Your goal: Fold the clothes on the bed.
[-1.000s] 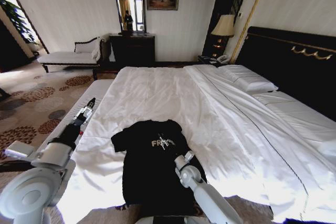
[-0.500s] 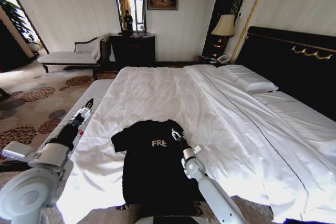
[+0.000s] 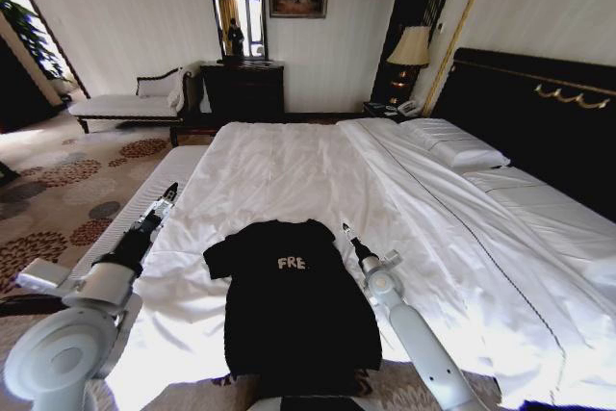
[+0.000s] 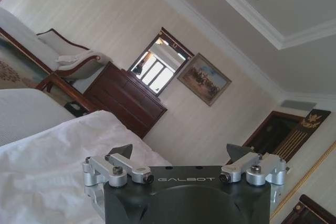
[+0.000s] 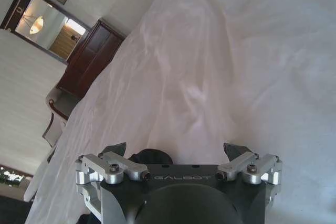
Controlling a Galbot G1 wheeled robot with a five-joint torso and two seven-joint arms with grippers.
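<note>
The clothes are one black T-shirt (image 3: 289,300) with white "FRE" lettering, spread flat on the white bed (image 3: 289,166) near the edge closest to me. My right gripper (image 3: 347,232) hovers just off the shirt's right sleeve, over bare duvet, and is open with nothing in it. The right wrist view shows its fingers (image 5: 118,149) spread apart and a bit of the black shirt (image 5: 150,157) beneath them. My left gripper (image 3: 167,193) is raised beyond the bed's left edge, clear of the shirt. The left wrist view shows its fingers (image 4: 122,151) open and pointing at the far wall.
White pillows (image 3: 452,146) lie against the dark headboard (image 3: 539,132) on the right. A pale bench (image 3: 144,201) stands along the bed's left side. Farther back are a chaise (image 3: 130,103), a dark dresser (image 3: 243,89) and a lamp (image 3: 411,47). Patterned carpet (image 3: 58,190) spreads to the left.
My right gripper has moved from over the shirt's chest lettering out to the right, past the sleeve. The left gripper has barely shifted. The shirt lies as before.
</note>
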